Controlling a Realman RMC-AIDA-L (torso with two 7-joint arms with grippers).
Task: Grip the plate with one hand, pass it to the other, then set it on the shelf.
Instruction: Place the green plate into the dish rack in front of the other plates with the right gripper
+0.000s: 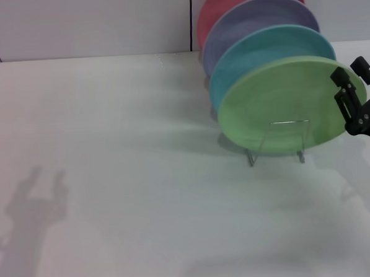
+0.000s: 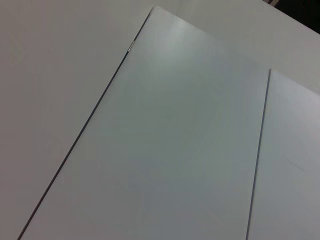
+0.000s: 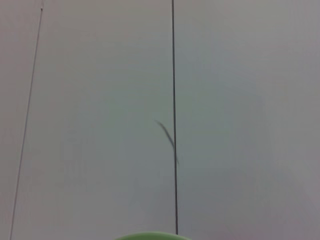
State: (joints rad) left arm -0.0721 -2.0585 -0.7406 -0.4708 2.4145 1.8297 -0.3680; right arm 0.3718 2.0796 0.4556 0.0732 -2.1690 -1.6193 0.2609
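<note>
The green plate [image 1: 276,106] stood in the rack [image 1: 278,143]; your right hand [image 1: 350,99] was at its rim, whether gripping I could not tell. A careless pull could tip it.

Right gripper [image 1: 355,98], jaws apart, tight at green plate [image 1: 282,105] rim. Behind it: turquoise plate [image 1: 261,51], lavender plate [image 1: 253,20], packed close. Bare table [image 1: 113,179] to the left.

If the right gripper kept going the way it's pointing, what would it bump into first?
Most likely the light-green plate. In the head view the right gripper sits at that plate's right edge, fingers aimed toward it, and the right wrist view shows its rim just ahead. Whether they already touch is unclear.
</note>
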